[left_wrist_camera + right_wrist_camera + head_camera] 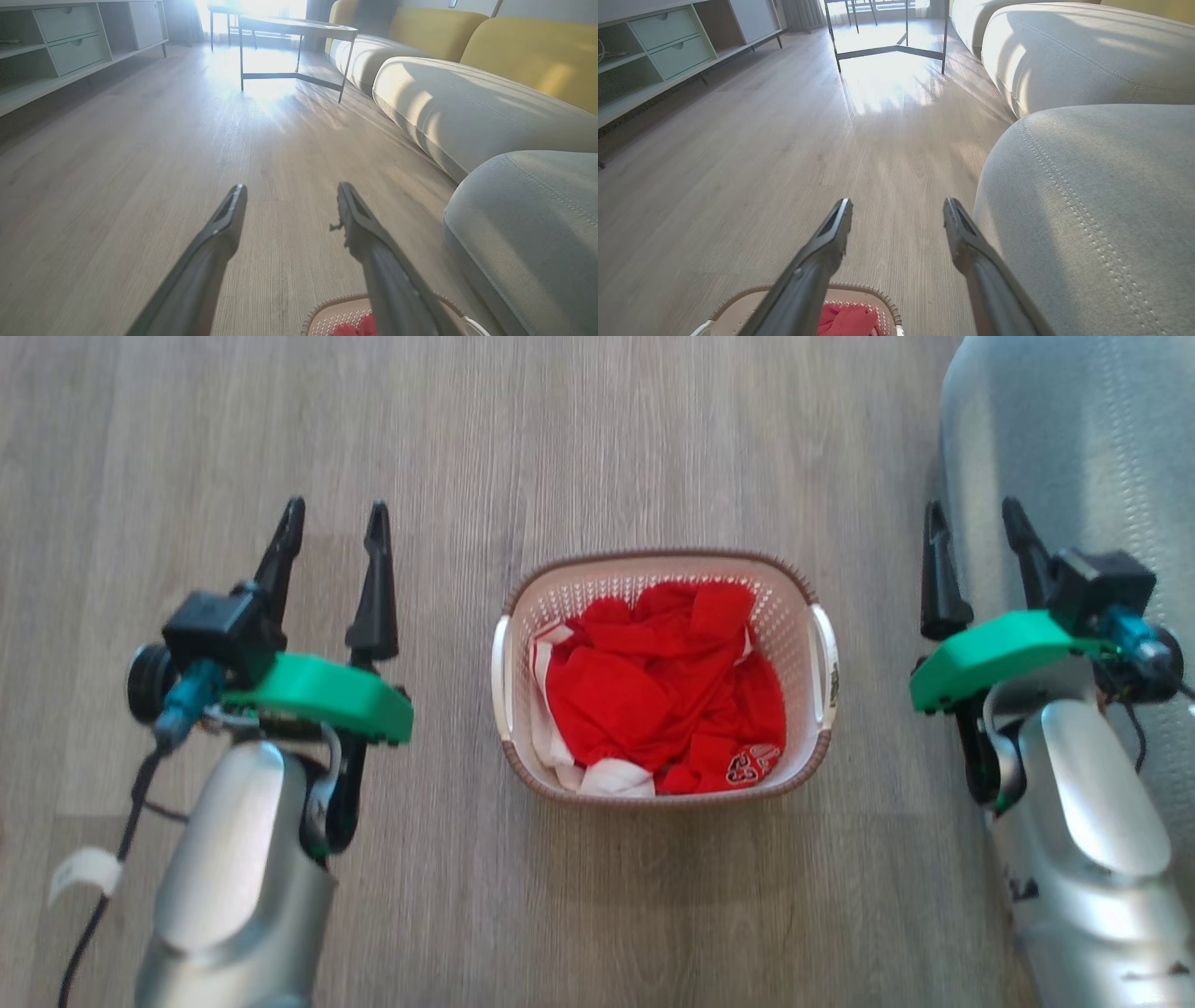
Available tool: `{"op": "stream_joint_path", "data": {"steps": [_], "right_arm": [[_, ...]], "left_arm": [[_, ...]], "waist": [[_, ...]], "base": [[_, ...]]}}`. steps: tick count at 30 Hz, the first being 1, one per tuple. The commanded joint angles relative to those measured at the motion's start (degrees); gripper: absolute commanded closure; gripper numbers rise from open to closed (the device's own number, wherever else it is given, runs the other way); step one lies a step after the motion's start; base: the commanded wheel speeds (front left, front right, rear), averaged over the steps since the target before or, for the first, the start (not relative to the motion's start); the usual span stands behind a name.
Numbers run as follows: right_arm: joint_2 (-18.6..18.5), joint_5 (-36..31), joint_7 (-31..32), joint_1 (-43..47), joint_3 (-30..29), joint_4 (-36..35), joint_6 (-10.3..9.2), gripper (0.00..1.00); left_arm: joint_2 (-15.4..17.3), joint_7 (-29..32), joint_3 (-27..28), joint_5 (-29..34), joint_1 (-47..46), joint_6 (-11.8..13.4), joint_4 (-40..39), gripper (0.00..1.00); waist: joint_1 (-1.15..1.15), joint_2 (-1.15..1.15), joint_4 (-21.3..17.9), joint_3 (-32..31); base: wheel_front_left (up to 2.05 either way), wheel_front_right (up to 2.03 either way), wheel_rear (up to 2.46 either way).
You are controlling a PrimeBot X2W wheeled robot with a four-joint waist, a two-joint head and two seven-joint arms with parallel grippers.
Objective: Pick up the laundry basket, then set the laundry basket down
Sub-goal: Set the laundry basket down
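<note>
Sitting upright on the grey wood-plank floor (597, 448): the small white perforated plastic laundry basket (784, 611) with brown woven-look rim, white side handles, red clothes (653, 691) inside. Flanked by left jaws and right jaws, each spread wide, gripping nothing, clear of the basket's handles, dark fingers (375, 579) pointing away from the robot. Just beside the right jaws, a grey fabric sofa cushion (1074, 448). Farther along the floor, a metal-legged table (299, 28) and a pale shelf unit (70, 37).

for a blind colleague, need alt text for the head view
A white laundry basket with a brown rim, holding red clothes, sits on a wood floor between the robot's open left gripper and open right gripper; a grey sofa lies at right.
</note>
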Motion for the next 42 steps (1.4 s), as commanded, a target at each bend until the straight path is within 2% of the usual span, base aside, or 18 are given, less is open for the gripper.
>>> {"op": "stream_joint_path", "data": {"steps": [1,6,16,30,42], "right_arm": [[0.83,0.36,-0.70,1.18,0.98,-2.53,-0.34,0.00],[0.83,0.74,-0.70,4.72,1.61,-4.96,-0.34,0.00],[0.83,0.49,-0.70,11.73,1.91,-7.64,-0.34,0.00],[0.83,1.40,-0.11,19.49,2.22,-13.84,-0.34,0.00],[0.83,2.03,1.81,24.91,1.38,-18.34,-0.34,0.00]], "left_arm": [[0.83,-0.29,2.62,0.76,0.74,-0.19,-2.86,0.00],[0.98,-0.29,3.47,2.05,5.82,-0.15,-6.08,0.00],[1.64,0.82,3.62,2.48,14.95,1.46,-11.52,0.00],[2.37,6.40,3.35,1.54,23.02,3.89,-20.65,0.00],[2.52,8.84,2.41,1.29,28.20,5.26,-24.21,0.00]], "waist": [[0.00,-0.01,-0.08,-1.56],[0.00,-0.01,-0.74,-4.68],[0.00,-0.01,-0.87,-10.48],[0.00,-0.01,-0.91,-15.83],[0.00,-0.01,-1.24,-18.64]], "base": [[0.00,0.00,0.00],[0.00,0.00,0.00],[0.00,0.00,0.00],[0.00,0.00,0.00],[0.00,0.00,0.00]]}}
